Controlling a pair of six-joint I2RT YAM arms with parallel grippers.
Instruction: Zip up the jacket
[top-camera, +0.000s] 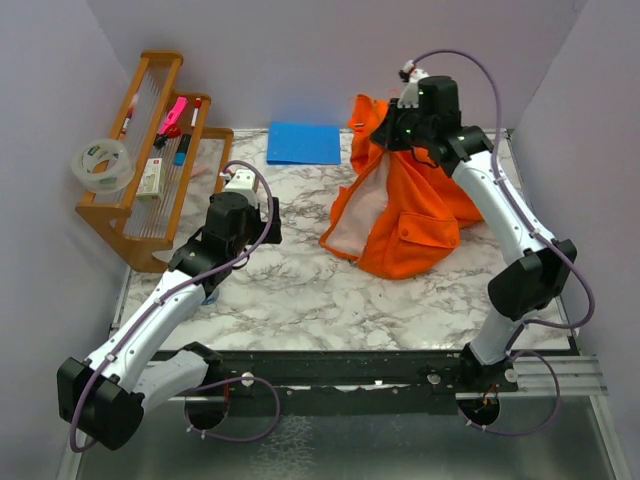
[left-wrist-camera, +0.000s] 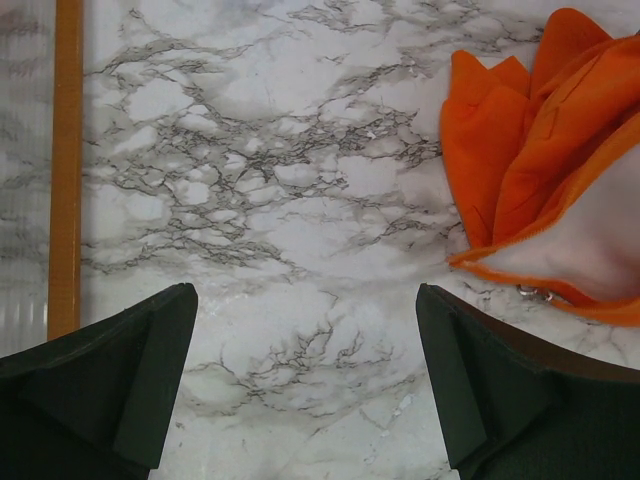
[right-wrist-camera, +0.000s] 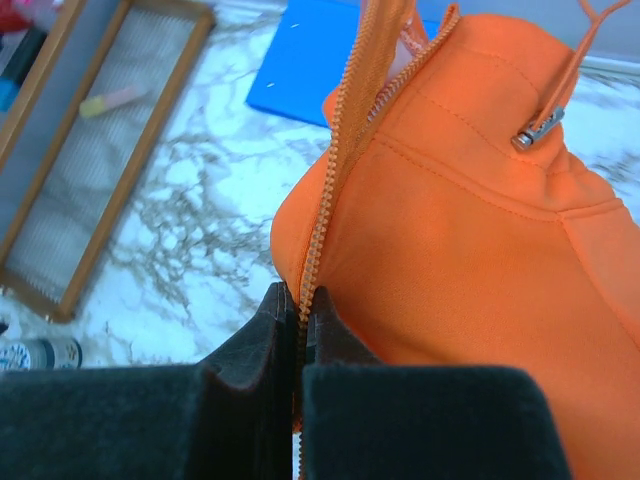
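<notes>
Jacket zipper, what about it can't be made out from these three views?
- Slider: right wrist view, the zipper teeth vanish between the fingers of the shut right tool; no slider shows.
- Collar: top view, the right arm covers the upper end of the jacket.
- Lower zipper end: left wrist view, the right edge cuts the jacket off beyond the open left tool.

A stepped wooden rack (top-camera: 161, 57) with mesh shelves stands at the far left of the white, grey-veined marble counter (top-camera: 300, 290). A clear roll of tape (top-camera: 102, 165) rests on the rack's left edge. On the rack's shelves lie a pink object (top-camera: 172, 117), a thin red-tipped pen (top-camera: 195, 108) just right of it, and a small white box (top-camera: 152, 177) nearer the front. Right of the rack, by the far wall, a flat blue rectangle (top-camera: 304, 143) lies on the counter.
</notes>
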